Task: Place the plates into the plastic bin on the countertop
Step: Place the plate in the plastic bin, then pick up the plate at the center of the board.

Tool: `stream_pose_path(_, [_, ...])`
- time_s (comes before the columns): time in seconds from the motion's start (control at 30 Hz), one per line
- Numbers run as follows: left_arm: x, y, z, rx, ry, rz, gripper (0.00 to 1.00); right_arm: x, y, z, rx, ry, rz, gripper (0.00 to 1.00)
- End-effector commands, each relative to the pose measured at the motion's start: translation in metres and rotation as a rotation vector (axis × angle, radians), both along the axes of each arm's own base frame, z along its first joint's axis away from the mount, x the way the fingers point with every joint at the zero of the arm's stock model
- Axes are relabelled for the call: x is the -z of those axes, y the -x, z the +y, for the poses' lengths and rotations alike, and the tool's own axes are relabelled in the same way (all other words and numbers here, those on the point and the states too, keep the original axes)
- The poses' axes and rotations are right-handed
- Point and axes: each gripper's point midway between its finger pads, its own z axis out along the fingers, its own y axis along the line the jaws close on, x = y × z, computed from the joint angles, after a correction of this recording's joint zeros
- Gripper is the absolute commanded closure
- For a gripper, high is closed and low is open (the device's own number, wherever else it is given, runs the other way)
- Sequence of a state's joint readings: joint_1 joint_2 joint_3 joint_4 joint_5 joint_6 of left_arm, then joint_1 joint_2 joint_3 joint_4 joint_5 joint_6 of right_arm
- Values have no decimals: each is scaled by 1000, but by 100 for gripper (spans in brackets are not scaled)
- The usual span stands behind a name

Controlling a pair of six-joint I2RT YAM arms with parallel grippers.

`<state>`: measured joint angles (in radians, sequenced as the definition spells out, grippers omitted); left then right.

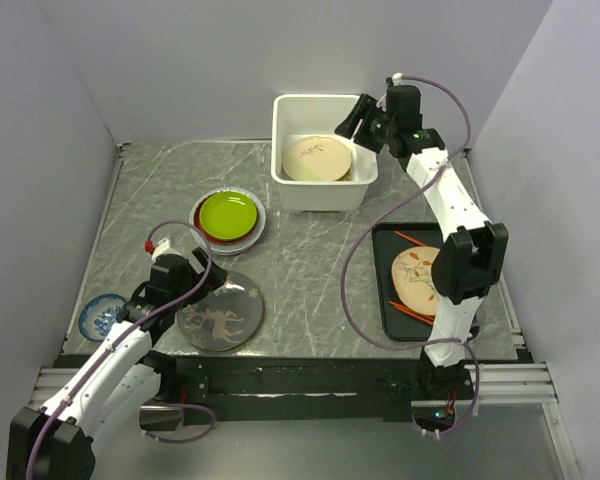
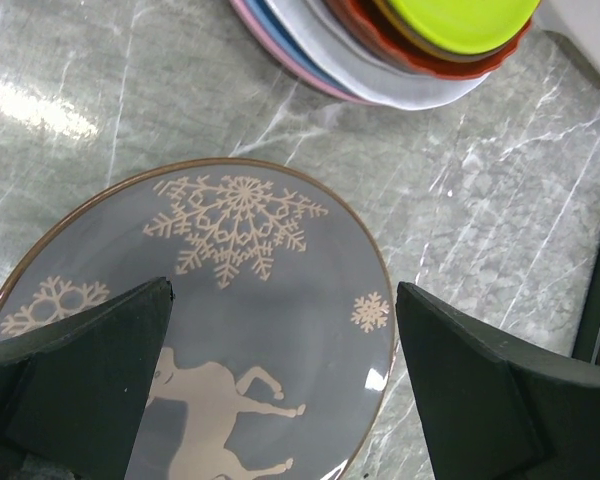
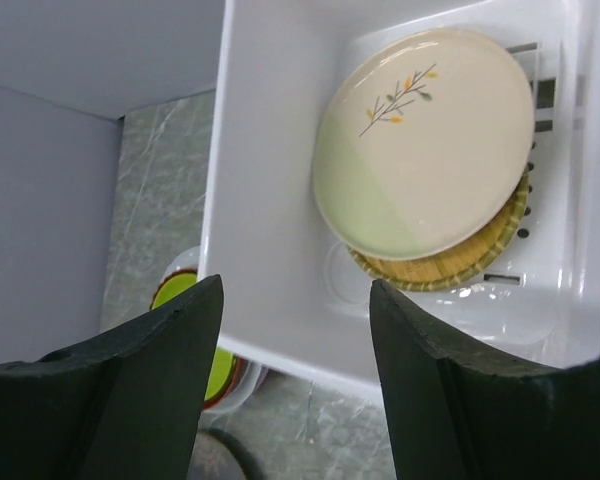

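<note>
Right tool point(image 3: 295, 300): jaws spread, nothing between them, hanging above the plastic bin point(image 1: 280, 140) at the far side of the tabletop point(image 1: 310, 260). In the bin: cream plate point(image 3: 425, 140) with a sprig motif, lying on a woven tan plate point(image 3: 450, 262).

Left tool point(image 2: 280, 300): jaws wide apart, empty, low over the grey snowflake plate point(image 2: 250, 230), which lies flat on the tabletop. Just beyond it, a stack of plates point(image 1: 227, 215), lime green plate point(image 2: 460, 20) on top. Blue-patterned plate point(image 1: 102, 316) at the left edge. Black tray point(image 1: 385, 300) on the right carries a patterned cream plate point(image 1: 412, 272).
</note>
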<state>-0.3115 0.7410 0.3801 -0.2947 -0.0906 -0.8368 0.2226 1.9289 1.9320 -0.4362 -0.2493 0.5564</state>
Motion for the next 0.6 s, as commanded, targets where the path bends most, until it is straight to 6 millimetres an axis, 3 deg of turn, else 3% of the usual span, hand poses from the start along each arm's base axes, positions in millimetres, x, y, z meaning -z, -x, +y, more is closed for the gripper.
stream_pose_path(0.0, [-12, -3, -3, -5, 27, -24, 1, -61, 30, 16, -43, -33, -143, 32])
stream_pose_path(0.1, [-14, -2, -2, -10, 29, -30, 1, -68, 46, 25, -73, -40, -151, 32])
stream_pose_path(0.3, [-15, -2, -1, -13, 26, -28, 1, -61, 74, 49, -137, -23, -141, 32])
stream_pose_path(0.57, [-17, -2, -1, -16, 25, -27, 1, -27, 109, 79, -212, -7, -92, 32])
